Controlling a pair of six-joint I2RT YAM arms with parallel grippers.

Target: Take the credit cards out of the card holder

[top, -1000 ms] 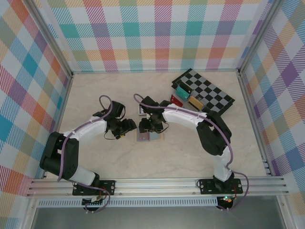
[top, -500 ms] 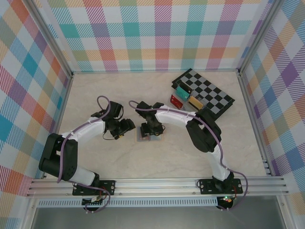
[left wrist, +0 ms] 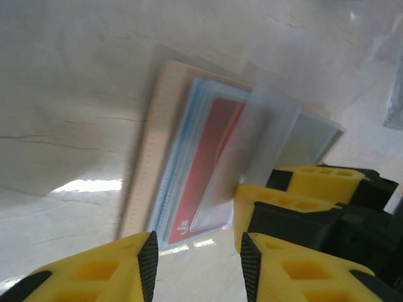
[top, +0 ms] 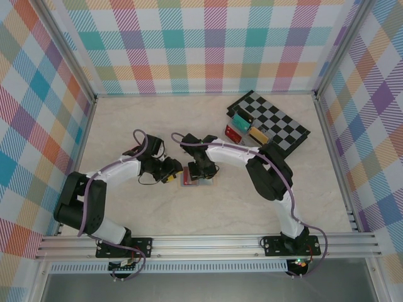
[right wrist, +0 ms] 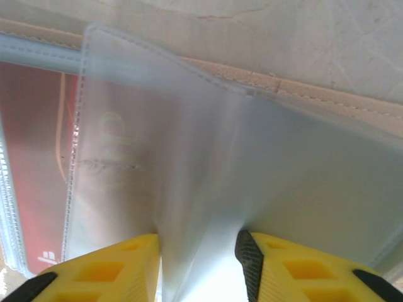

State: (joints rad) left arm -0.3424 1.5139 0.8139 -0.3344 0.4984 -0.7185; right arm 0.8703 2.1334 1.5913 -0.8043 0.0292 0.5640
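Card holder (left wrist: 151,145) is laid open on the table (left wrist: 63,94) with the red card (left wrist: 204,170) pocketed, one clear sleeve (right wrist: 208,170) is between the right gripper's open fingers, and the left gripper (left wrist: 196,248) is held apart, empty, just short of the holder's end.

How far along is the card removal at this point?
Done: the card holder lies open. Grippers: the right gripper is closing on a clear sleeve; the left gripper hangs open at the holder's edge. Left: the red card sits in its pocket.
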